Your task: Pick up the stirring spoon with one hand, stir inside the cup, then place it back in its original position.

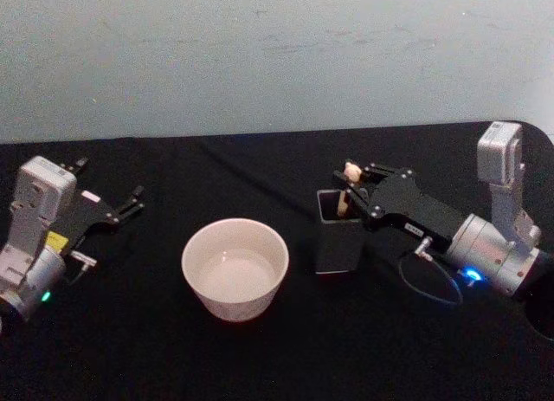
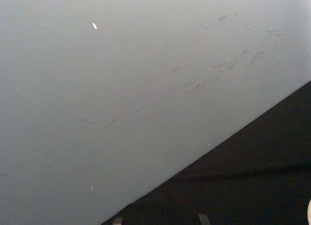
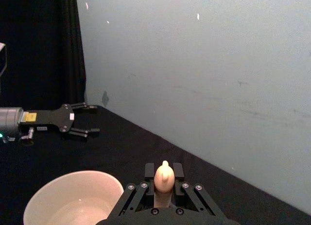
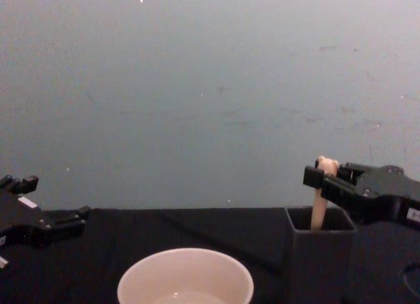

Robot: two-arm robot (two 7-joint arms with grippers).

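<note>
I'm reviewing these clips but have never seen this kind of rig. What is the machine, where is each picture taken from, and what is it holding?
It is a two-armed robot at a black table. One picture looks down from its head, one from its chest, one from each wrist. The right hand is shut on the stirring spoon, which stands in a dark holder box. The cup sits left of the box. The left hand rests open at the left, holding nothing.

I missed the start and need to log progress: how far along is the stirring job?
Early or nearly over; one moment can't say. In hand: the right gripper is shut on the stirring spoon, standing in the dark holder. No spoon is in the cup. The left gripper sits open, aside.
</note>
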